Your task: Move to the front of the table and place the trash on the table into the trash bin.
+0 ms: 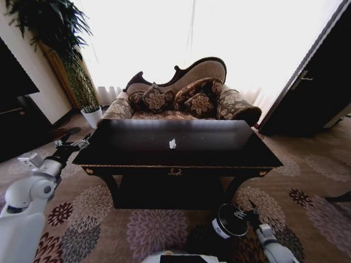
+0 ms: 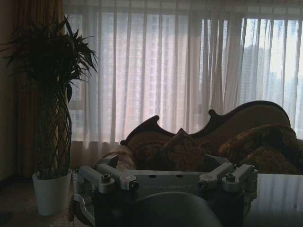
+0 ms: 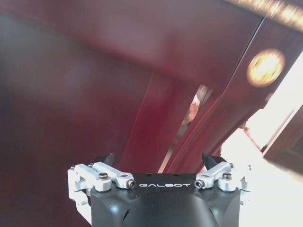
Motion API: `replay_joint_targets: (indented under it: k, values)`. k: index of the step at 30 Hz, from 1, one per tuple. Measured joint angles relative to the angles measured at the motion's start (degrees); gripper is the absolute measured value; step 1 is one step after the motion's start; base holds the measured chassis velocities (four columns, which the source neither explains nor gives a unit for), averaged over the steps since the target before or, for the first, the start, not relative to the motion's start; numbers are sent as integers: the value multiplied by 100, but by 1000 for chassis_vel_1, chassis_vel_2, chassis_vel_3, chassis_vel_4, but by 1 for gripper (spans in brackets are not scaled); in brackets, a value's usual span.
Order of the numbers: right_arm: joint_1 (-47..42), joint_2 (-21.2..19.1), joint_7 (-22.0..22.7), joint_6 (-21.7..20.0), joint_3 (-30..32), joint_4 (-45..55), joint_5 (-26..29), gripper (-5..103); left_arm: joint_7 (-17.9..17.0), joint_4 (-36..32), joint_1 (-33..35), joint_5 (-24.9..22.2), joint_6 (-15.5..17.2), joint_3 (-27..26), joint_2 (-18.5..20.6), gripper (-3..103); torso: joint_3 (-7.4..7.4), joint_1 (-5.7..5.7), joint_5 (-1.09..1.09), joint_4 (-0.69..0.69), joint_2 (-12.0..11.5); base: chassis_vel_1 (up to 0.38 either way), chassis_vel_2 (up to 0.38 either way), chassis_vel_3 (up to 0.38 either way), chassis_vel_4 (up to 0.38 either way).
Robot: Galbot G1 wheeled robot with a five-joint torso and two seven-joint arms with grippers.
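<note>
The dark glossy table stands straight ahead, with a gold ornament at its front centre. One small white paper ball of trash lies near the middle of the top. The trash bin is on the floor in front of the table, near my right gripper. My left gripper hovers open at the table's left corner, level with the top; in the left wrist view the left gripper faces the window and the tabletop lies beside it. My right gripper hangs low, open, in front of the table's right leg. The right gripper holds nothing.
A patterned sofa with cushions stands right behind the table. A white plant pot and a tall plant are at the back left. A dark door is on the right and dark furniture on the left. Flowered carpet covers the floor.
</note>
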Motion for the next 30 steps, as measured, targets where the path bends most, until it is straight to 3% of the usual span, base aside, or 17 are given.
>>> replay_joint_targets:
  k: [12, 17, 30]
  values:
    - [-1369, -571, -128, 442, 1079, 953, -118, 100, 0, 51, -125, -15, -5, 65, -33, 100, 0, 0, 1, -2, 1, 0, 0, 0, 0]
    - [-1852, -773, -136, 468, 1621, 1768, 280, 100, 1, 112, -247, -12, -7, 154, -71, 100, 0, 0, -1, -2, 1, 0, 0, 0, 0]
    - [-1838, -513, -133, 323, 2030, 2974, 1244, 100, 1, 146, -221, -41, -10, 74, 11, 100, 0, 0, 1, -1, 1, 0, 0, 0, 0]
